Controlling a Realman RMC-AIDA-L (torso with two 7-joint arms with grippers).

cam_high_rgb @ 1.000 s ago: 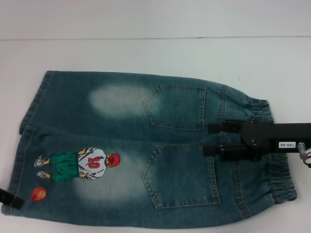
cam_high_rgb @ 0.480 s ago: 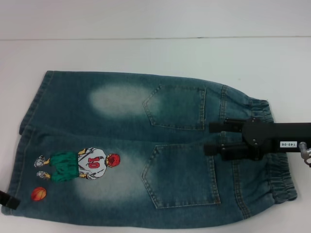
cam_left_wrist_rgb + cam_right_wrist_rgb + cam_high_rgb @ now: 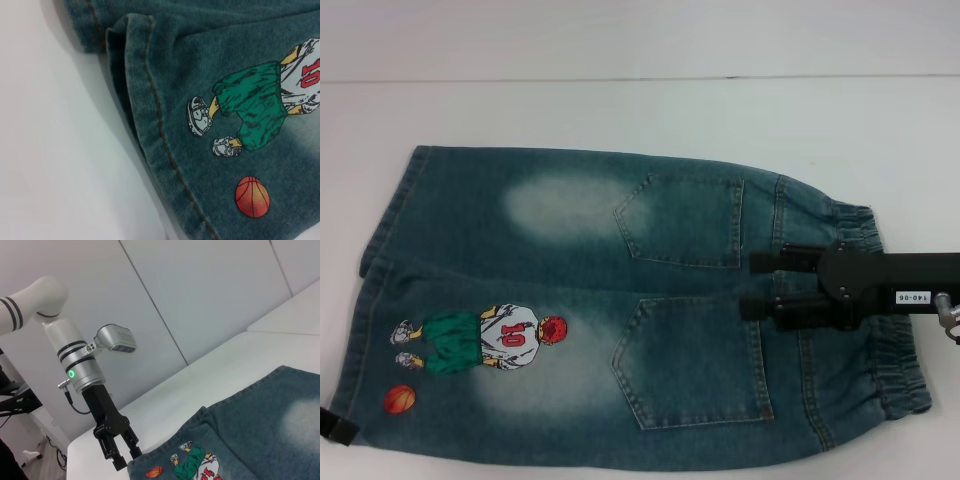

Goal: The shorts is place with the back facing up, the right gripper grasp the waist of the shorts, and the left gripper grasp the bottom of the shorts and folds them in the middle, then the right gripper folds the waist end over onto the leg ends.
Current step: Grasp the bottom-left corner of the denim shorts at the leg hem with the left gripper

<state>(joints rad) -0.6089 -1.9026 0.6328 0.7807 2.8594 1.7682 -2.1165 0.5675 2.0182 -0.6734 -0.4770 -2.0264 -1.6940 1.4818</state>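
The blue denim shorts (image 3: pixel 570 260) lie flat on the white table with the back pockets up. The elastic waist (image 3: pixel 892 345) is at the right and the leg hems (image 3: pixel 375 260) at the left. My right gripper (image 3: pixel 752 284) is open, its fingers pointing left over the denim between the two pockets, just inside the waistband. Only a black tip of my left gripper (image 3: pixel 335 425) shows at the near left corner by the orange basketball print (image 3: pixel 399 399). In the right wrist view the left gripper (image 3: pixel 122 457) stands open beside that hem corner. The left wrist view shows the stitched hem (image 3: pixel 155 125) and cartoon print (image 3: pixel 260 100).
The white table (image 3: pixel 620 110) stretches behind and to the right of the shorts, its far edge meeting a pale wall. The silver left wrist (image 3: pixel 82 372) with its green ring rises above the table's corner.
The black tip of my left gripper has slid down and left along the shorts' near corner, showing less in the head view. The right gripper and the shorts have stayed still.
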